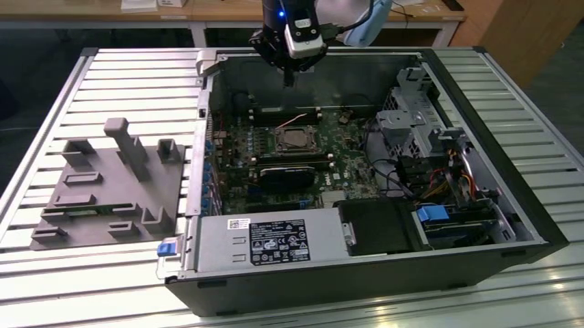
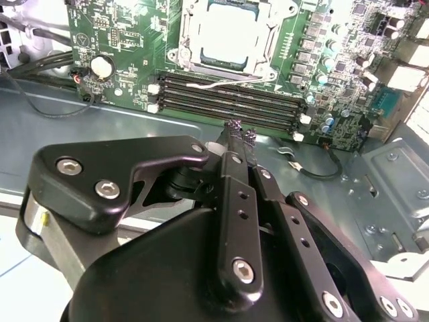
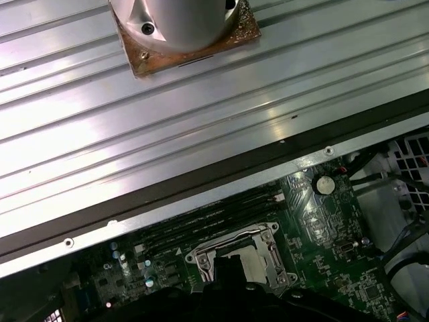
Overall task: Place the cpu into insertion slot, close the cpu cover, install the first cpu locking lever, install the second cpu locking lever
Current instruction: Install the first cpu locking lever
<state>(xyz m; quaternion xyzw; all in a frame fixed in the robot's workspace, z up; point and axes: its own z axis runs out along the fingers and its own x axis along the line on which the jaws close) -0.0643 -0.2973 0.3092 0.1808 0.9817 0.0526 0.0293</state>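
Pale silver metal marks the cpu (image 2: 224, 32), which lies flat in the slot (image 1: 279, 141) on the green board (image 2: 120, 40) inside the open case (image 1: 515, 205). Around it the cover (image 2: 228, 68) looks folded down, its window framing the chip, so the first two steps read as done. In the second wrist view a thin bright rod (image 2: 231, 82) runs across the memory slots (image 2: 228, 102) just beside the socket. It is probably a locking lever standing free, though whether either lever is hooked cannot be told from these views.

In the exterior view the gripper (image 1: 289, 80) hangs over the case's rim at the back of the scene, well apart from the socket and on its memory-slot side. Its fingertips (image 2: 234, 127) are pressed together with nothing between them.

Judged from this, the step in hand is the first lever. That work calls for bringing the joined tips down onto a slim, springy wire and pushing it low and sideways until it catches under its tab, while keeping clear of the memory slots and the small parts crowding the socket
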